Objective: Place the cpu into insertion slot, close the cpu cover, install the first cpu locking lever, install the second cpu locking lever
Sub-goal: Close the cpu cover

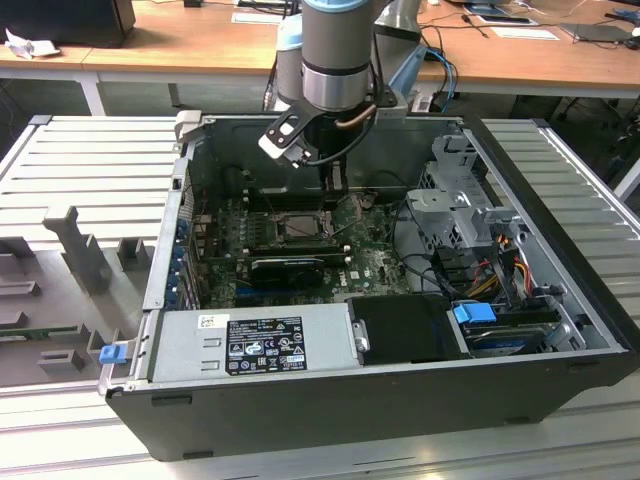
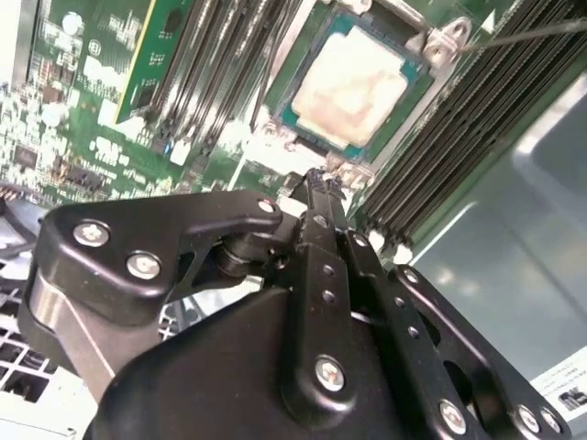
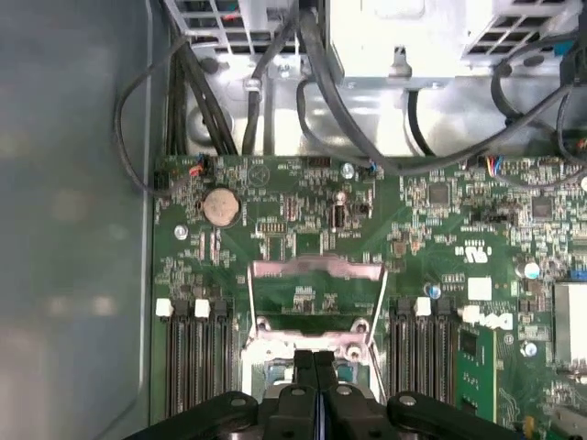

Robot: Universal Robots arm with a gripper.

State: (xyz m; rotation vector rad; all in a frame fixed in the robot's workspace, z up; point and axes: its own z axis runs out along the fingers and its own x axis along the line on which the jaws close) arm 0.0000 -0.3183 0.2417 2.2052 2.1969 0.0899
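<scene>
Clenched on nothing, the jaws of the gripper (image 3: 315, 365) hover at the hinge of the cpu cover (image 3: 316, 269), seemingly flipped back, with the cpu (image 2: 353, 84) seated in the insertion slot (image 1: 284, 226), so closing the cover looks in hand, calling for a careful push.

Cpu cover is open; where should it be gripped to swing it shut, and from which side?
Likely the free edge of the cpu cover, the pale bar farthest from its hinge, approached from above. The frame is thin around an open window, so only the rim offers hold. The pincer is shut at the hinge end.
</scene>
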